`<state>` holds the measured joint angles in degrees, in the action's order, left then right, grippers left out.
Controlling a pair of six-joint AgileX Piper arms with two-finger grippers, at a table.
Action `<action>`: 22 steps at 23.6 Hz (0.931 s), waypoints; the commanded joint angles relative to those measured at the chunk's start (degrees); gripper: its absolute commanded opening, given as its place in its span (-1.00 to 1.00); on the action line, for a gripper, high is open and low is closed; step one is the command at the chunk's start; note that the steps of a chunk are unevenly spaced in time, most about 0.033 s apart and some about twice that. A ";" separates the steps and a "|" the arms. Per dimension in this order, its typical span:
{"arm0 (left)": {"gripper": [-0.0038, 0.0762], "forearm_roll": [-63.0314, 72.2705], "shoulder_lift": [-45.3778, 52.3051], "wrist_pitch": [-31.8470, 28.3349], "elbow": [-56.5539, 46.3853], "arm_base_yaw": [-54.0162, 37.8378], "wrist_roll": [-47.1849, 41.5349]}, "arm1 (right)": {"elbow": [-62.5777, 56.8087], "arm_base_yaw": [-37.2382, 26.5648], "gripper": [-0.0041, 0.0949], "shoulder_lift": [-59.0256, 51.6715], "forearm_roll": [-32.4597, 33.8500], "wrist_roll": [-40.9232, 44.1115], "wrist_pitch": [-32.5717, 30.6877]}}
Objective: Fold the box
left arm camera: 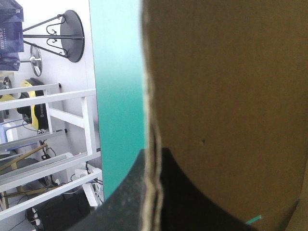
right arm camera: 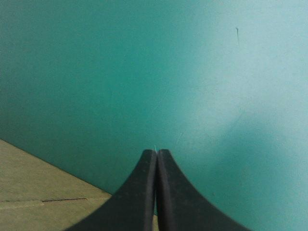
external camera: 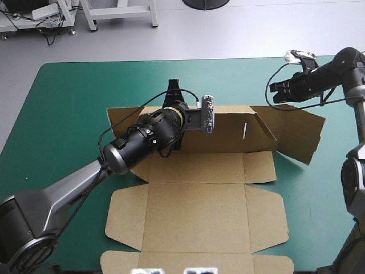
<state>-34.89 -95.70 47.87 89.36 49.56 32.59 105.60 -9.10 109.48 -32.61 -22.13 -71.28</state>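
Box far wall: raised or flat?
Raised. The box's far wall stands upright, the left gripper shut on its top edge; the near panels lie flat on the teal-green cover.

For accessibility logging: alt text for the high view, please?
The left gripper pinches the raised far wall of a mostly flat brown box on a teal-green table. The right gripper, shut, sits beyond its right flap.

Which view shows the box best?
High view: nearly the whole box is visible, base flat, far wall raised. Left wrist view shows only its board close up, pinched in the left hand. Right wrist view catches one corner beside the shut right hand.
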 commanded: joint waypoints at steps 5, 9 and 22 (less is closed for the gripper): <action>-0.93 -1.86 2.61 -2.64 1.56 0.38 -0.66 | -1.82 -0.37 -0.94 -5.68 1.99 -1.61 -0.58; -0.93 -1.85 2.61 -2.64 1.56 0.38 -1.18 | -9.01 -1.15 -0.94 -10.20 0.83 -6.08 -0.58; -0.93 0.67 2.61 -1.97 1.56 0.38 -1.99 | -24.08 -1.67 -0.94 -20.80 -8.51 -15.26 -0.58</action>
<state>-34.68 -95.71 48.77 89.36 49.56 31.78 83.05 -10.83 92.41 -34.86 -34.90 -69.42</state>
